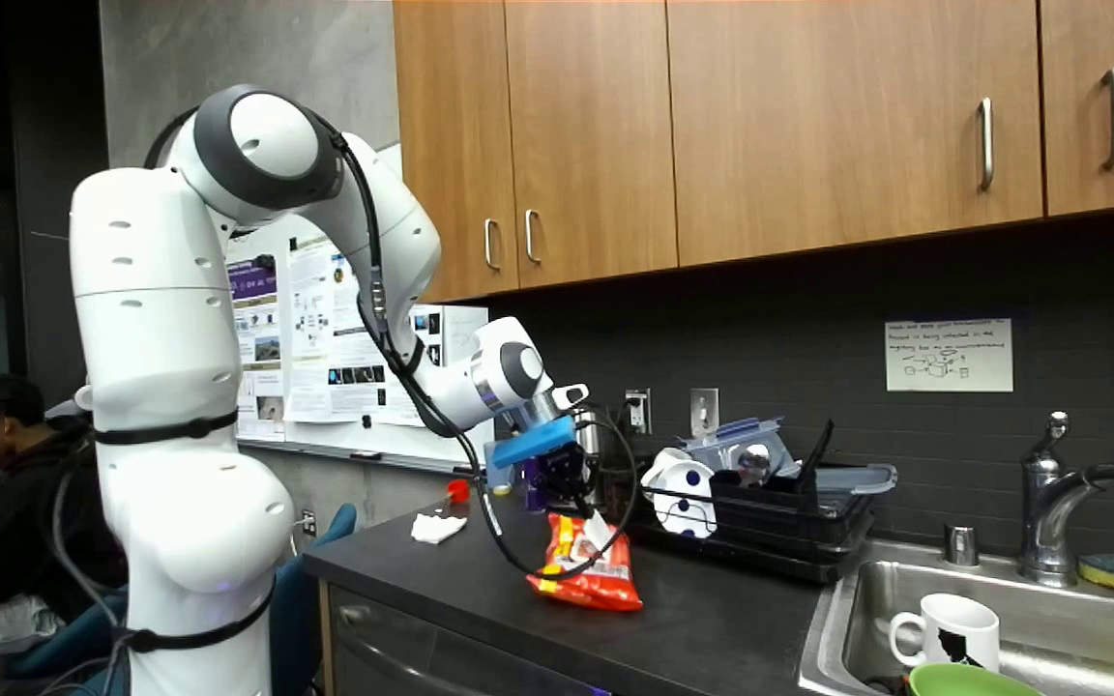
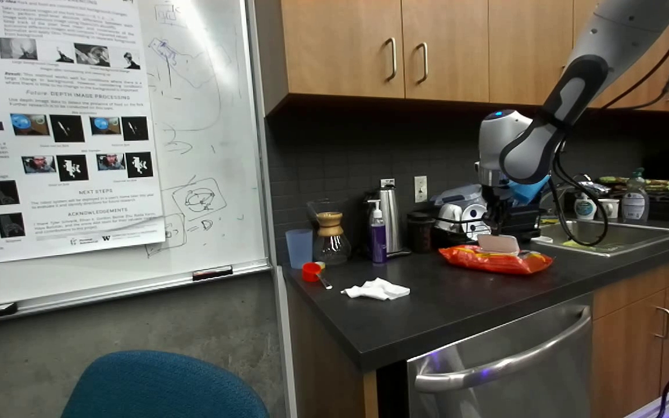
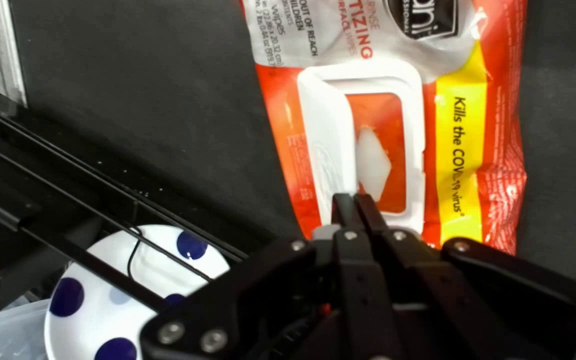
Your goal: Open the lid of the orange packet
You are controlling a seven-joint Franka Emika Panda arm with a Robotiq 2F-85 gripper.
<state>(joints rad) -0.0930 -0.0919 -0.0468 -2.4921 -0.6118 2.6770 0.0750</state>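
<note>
A robot's gripper reaches down to an orange-red packet of sanitizing wipes on a dark kitchen counter, the packet's white lid standing raised. Seen facing the wooden cabinets, the packet lies flat, print side up, just in front of a black dish rack holding a blue-spotted white dish. The sink is to its right; a crumpled white paper and a red scoop sit to its left.

The packet's long axis slants across the counter, one end toward the far left beneath the gripper, the other toward the near right, where the wrist view cuts it off. The lettering follows that axis and reads toward the far-left end. The lid's hinge runs parallel to it, along the far side of a white frame; the raised lid tilts over an opening of orange film with a pale diamond-shaped patch.

The fingers are drawn together, barely a line between them, their tips at the end of the lid's free edge. Whether that edge is pinched between them cannot be told.
</note>
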